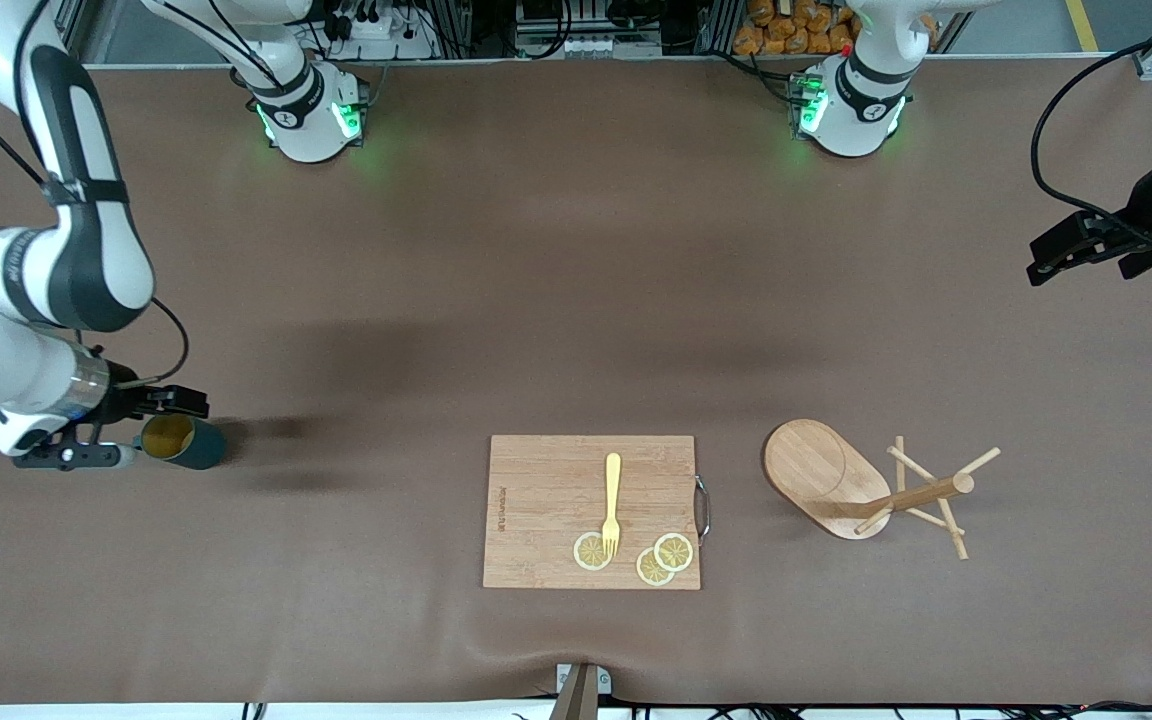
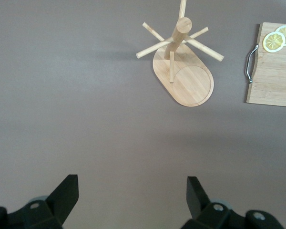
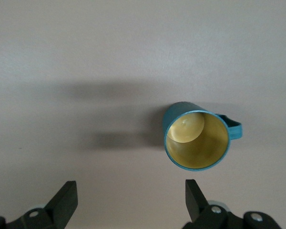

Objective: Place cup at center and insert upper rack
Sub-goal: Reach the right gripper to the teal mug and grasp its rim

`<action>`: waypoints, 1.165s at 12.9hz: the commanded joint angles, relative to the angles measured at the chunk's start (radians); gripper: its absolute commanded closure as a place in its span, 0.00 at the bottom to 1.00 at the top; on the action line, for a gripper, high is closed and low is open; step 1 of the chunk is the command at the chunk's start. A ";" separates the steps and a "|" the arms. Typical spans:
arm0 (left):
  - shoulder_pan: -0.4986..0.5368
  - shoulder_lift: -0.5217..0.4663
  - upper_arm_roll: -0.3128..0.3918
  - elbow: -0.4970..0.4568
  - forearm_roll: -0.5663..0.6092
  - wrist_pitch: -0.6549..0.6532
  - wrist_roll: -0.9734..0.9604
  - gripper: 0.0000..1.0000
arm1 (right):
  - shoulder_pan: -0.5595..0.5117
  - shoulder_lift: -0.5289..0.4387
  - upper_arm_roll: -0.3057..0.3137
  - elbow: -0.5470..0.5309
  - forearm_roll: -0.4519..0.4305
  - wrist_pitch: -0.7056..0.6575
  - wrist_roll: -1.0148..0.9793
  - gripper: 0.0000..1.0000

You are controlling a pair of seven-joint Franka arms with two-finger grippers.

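My right pincer point(image 3: 128, 202) hangs low over the bench point(image 1: 436, 300) at the right arm's end, its two fingers spread wide with nothing between them, and the small dark teal mug with the yellowish-tan inside point(image 1: 181, 441) stands upright on the bench just beside it, toward the middle of the table. In my right wrist view the cup point(image 3: 196, 137) sits ahead of the open fingers and a little off the line between them, nearer one finger than the other, its side handle sticking out away from that line. As I judge it, the coming move turns on that offset: I must slide across until the cup's round body lies squarely between my fingers before I come down and close. My left pincer point(image 2: 132, 193), fingers likewise apart and empty, waits up in the air at the left arm's end. The light bamboo mug tree with the oval base and thin pegs point(image 1: 871, 485) stands on the bench well short of it, toward the middle, beside the rectangular bamboo cutting board point(image 1: 546, 500) that carries a yellow fork point(image 1: 612, 500) and lemon slices point(image 1: 673, 552). The right arm is plainly nearer the cup, the left nearer the rack.
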 commanded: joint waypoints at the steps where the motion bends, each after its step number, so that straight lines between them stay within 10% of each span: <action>1: 0.007 0.006 -0.003 0.017 -0.004 -0.015 0.008 0.00 | -0.029 0.026 0.010 -0.019 -0.004 0.044 0.003 0.00; 13: -0.003 0.019 -0.003 0.014 -0.004 -0.015 -0.001 0.00 | -0.074 0.171 0.010 -0.019 -0.006 0.230 -0.116 0.03; 15: -0.002 0.019 -0.003 0.014 -0.004 -0.015 0.000 0.00 | -0.072 0.175 0.010 -0.019 -0.007 0.223 -0.139 0.52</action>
